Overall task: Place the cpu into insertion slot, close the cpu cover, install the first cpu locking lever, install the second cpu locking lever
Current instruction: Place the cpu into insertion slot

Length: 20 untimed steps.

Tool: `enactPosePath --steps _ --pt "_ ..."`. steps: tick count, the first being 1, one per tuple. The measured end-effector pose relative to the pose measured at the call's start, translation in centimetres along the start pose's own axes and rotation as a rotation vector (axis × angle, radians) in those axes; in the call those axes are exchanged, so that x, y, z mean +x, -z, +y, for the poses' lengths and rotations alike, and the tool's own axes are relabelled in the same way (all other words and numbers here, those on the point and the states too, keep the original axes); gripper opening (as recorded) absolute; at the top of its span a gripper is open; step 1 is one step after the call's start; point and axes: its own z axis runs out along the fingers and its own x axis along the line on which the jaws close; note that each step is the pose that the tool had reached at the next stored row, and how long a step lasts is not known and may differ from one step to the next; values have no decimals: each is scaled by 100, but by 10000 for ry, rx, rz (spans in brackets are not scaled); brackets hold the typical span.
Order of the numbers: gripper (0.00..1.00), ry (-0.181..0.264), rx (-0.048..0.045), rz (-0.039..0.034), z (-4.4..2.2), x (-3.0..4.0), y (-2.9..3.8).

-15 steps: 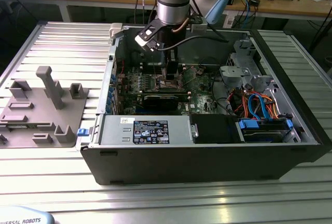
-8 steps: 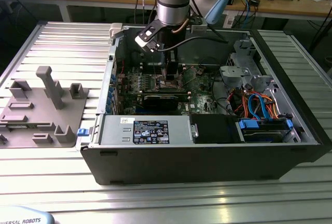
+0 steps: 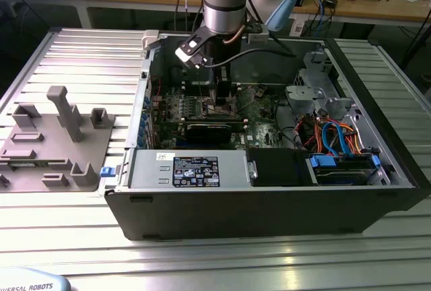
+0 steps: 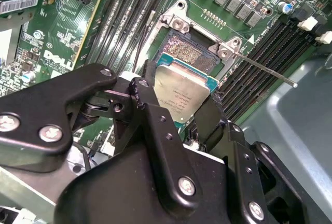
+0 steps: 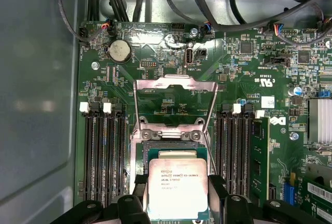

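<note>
My gripper [image 5: 178, 195] is shut on the cpu [image 5: 178, 185], a silver-topped square chip pinched by its two opposite edges between black fingers [image 5: 139, 195]. The chip hangs just over the insertion slot [image 5: 175, 146], whose dark contact field shows past the chip's far edge. The cpu cover [image 5: 175, 82] stands swung up and open behind the slot. In the second wrist view the cpu [image 4: 181, 92] sits in the gripper [image 4: 179, 97] close above the slot [image 4: 189, 50], and a thin metal locking lever [image 4: 264, 69] sticks out free beside it. In the exterior view the gripper [image 3: 219, 99] reaches down into the open computer case.
Long black memory slots [image 5: 104, 156] [image 5: 233, 151] flank the socket. A coin battery [image 5: 119, 51] and black cables [image 5: 207, 11] lie beyond the cover. The case holds a power supply [image 3: 192, 170] and a drive bay with blue and orange cables [image 3: 343, 143]. A grey fixture plate [image 3: 54, 143] lies at the exterior view's left.
</note>
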Motion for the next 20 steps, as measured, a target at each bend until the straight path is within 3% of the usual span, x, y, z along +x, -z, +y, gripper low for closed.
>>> enactPosePath --steps 20 --pt "54 42 -2 -14 -1 54 -48"
